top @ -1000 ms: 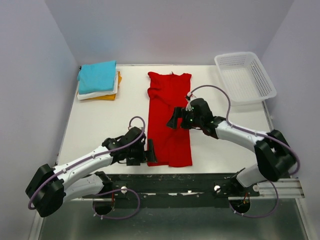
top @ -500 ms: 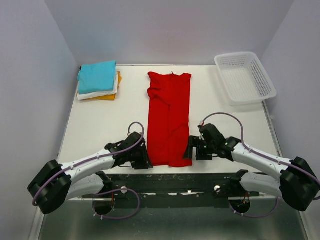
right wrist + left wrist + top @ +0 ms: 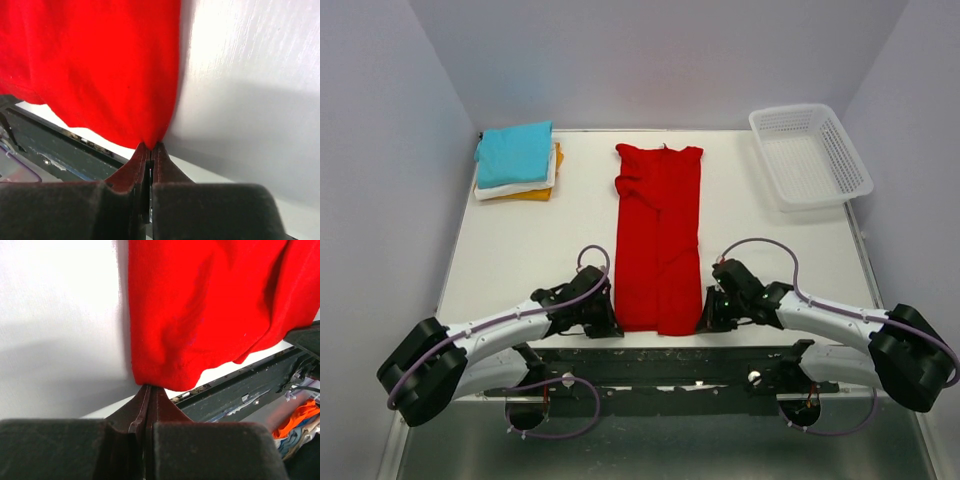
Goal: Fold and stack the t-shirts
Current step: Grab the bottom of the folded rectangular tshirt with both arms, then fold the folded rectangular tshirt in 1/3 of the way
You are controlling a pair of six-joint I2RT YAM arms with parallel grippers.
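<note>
Overhead view: the red t-shirt lies flat as a long narrow strip down the middle of the counter, collar toward the far edge and hem at the near edge. Its sleeves are not visible as separate parts; whether they are tucked under cannot be told.

The left gripper sits at the near-left hem corner and the right gripper at the near-right hem corner. From above, their dark fingertips show beside the hem corners.

Left wrist view: the left gripper has its jaws pressed together on the very tip of the red t-shirt, with no gap showing between them. How much cloth lies inside the pinch is hidden. At the lower right, below the dark rail along the near edge, an orange and blue object is cut off by the frame and cannot be identified.

Right wrist view: the right gripper likewise pinches the hem corner of the red t-shirt, jaws closed on the cloth.

At the far-left corner, a stack shows a turquoise shirt on top; the white shirt and orange-yellow shirt beneath show only as edges. The white basket overhangs the far-right corner.
</note>
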